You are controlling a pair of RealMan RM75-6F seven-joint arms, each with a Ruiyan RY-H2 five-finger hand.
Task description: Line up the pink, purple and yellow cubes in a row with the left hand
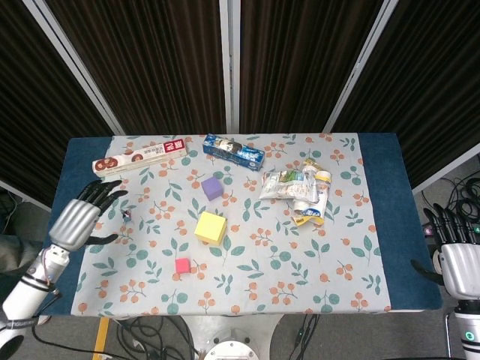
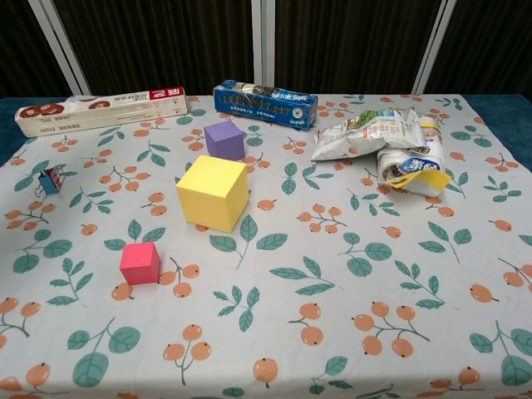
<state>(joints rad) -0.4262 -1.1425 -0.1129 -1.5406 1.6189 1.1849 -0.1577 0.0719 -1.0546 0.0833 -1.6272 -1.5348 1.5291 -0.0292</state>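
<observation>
We are holding our left hand over the bench's left edge, fingers spread and gripping nothing. Our right hand is hanging off the right edge, fingers apart. Toward the bench's left half, the purple cube, yellow cube and pink cube are lying apart, unaligned.

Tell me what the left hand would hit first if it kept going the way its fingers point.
The left hand, open at the table's left edge, points up and right. Going on, it would probably reach the long biscuit box first; its height above the cloth is unclear.
</observation>
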